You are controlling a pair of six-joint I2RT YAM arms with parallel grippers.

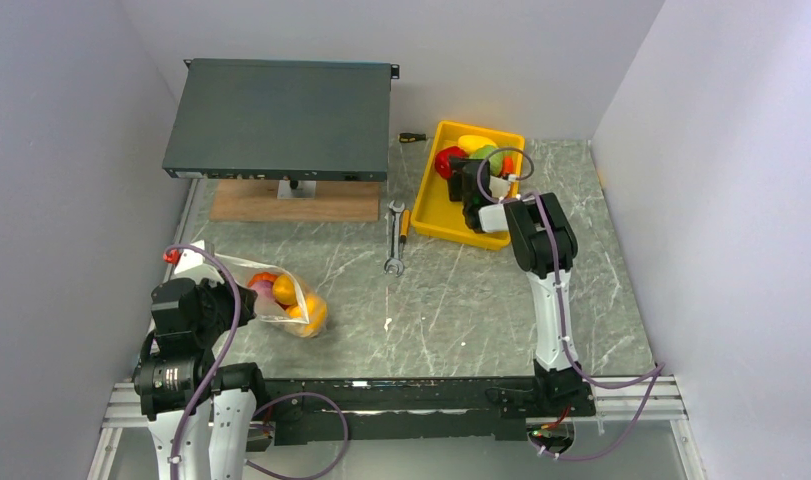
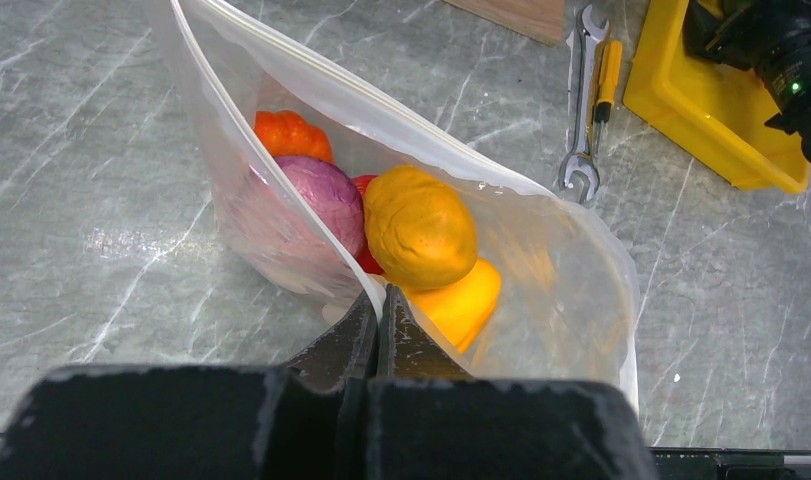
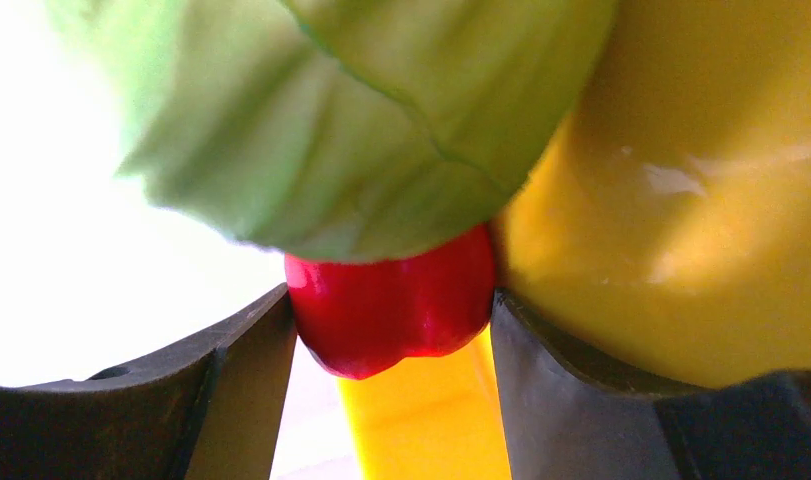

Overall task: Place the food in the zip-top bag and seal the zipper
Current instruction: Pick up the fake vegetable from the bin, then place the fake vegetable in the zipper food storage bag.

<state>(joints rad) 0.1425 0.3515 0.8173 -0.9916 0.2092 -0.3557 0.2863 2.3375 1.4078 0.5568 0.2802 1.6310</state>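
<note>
Overhead, the zip-top bag [image 1: 299, 290] lies at 8 o'clock on the tabletop [image 1: 481, 300], yellow tray [image 1: 431, 210] at 1 o'clock.
Left wrist: left pincer [image 2: 378, 322] clamps its mouth, food [image 2: 419, 225] inside. Right wrist: right pincer [image 3: 391, 298] grips a red toy [image 3: 391, 320] under green cabbage [image 3: 361, 130].

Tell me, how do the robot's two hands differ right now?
The left hand is pinched shut on the bag at its rim; the right hand grips a red fruit. The left hand is over the table, the right hand inside the yellow tray. Both hold something.
</note>
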